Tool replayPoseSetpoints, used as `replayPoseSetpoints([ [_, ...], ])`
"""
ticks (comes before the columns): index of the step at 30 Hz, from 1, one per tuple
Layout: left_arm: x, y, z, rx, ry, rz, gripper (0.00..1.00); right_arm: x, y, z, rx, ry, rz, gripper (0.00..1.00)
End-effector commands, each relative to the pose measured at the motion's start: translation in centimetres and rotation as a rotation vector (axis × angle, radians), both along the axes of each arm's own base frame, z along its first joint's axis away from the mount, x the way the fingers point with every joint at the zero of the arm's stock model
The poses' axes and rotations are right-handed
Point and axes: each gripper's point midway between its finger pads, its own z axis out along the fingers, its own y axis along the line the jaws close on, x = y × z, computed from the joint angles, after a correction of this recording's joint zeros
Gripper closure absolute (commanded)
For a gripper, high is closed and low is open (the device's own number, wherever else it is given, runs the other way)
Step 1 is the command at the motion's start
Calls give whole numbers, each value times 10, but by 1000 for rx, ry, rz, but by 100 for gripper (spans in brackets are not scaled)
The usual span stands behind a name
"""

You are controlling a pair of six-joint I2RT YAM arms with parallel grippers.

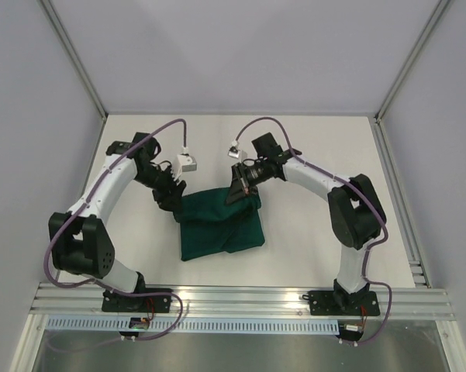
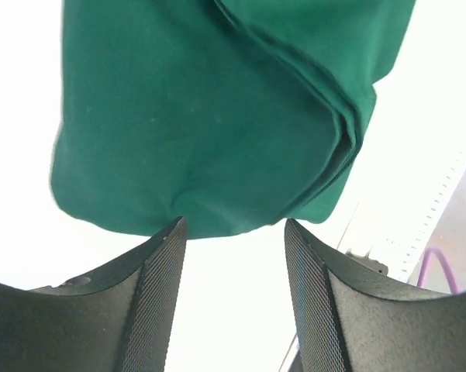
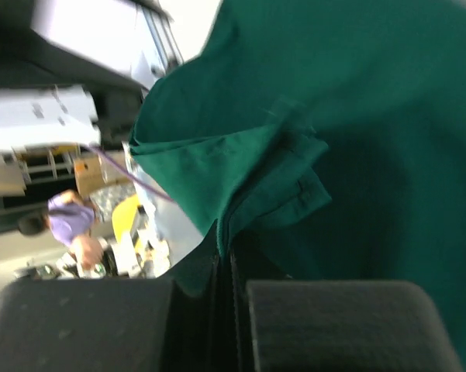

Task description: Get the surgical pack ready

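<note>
Drape point(image 1: 217, 225) lies folded, wrapping unfinished; right gripper point(image 1: 239, 186) is clamped on its edge, and left gripper point(image 1: 170, 195) has its jaws apart.

text overall: none readable in any view
dark green folded cloth drape point(image 1: 219, 223): plain fabric, no print or tag legible
flat white table point(image 1: 318, 155): no markings legible
small white box on the left wrist point(image 1: 187, 162): too small to read
perforated grey metal rail point(image 1: 240, 322): holes only, no numbers legible
blurred room background point(image 3: 62, 132): nothing legible
</note>
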Motion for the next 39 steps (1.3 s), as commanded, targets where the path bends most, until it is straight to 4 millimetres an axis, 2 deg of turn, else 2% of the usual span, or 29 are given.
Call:
replayPoseSetpoints([
  [1,-27,-7,48,-164,-32,-105,38,-38,-11,-2,6,-69,82,99],
  [3,-28,-3,52,-176,-28,-95,38,-53,-12,-1,9,-96,106,98],
  [4,-27,-2,50,-173,-16,-73,38,-63,-16,-11,-7,-84,115,95],
  [5,-25,-1,46,-165,0,-47,38,-67,-17,-10,-17,-109,115,90],
  [7,-11,1,35,-125,21,37,38,-83,-15,-16,-33,-134,146,86],
  [10,7,7,19,-62,32,109,38,-111,-15,-25,-78,-150,178,73],
  [13,19,9,11,-31,55,191,38,-137,-22,-44,-167,-148,193,69],
  [14,22,11,9,-21,53,209,38,-138,-25,-49,-203,-158,173,67],
  [15,27,11,9,-15,53,243,38,-150,-31,-61,-236,-134,182,64],
  [18,35,17,2,26,46,297,36,-167,-43,-76,-311,-124,184,56],
  [22,35,23,-9,77,83,334,34,-176,-53,-71,-354,-137,191,52],
  [26,27,28,-23,118,136,353,33,-159,-56,-45,-365,-244,138,41],
  [28,23,31,-32,146,161,359,33,-140,-54,-26,-350,-270,76,40],
  [31,18,31,-42,171,194,355,32,-106,-61,-18,-375,-257,-65,39],
  [32,14,31,-47,176,205,352,32,-87,-69,-21,-417,-272,-139,38],
  [35,9,25,-57,187,221,330,32,-55,-85,-39,-519,-249,-285,36],
  [37,6,21,-63,187,237,320,33,-38,-94,-56,-586,-230,-361,37],
  [39,7,18,-68,181,250,318,36,-31,-97,-67,-613,-220,-392,38],
])
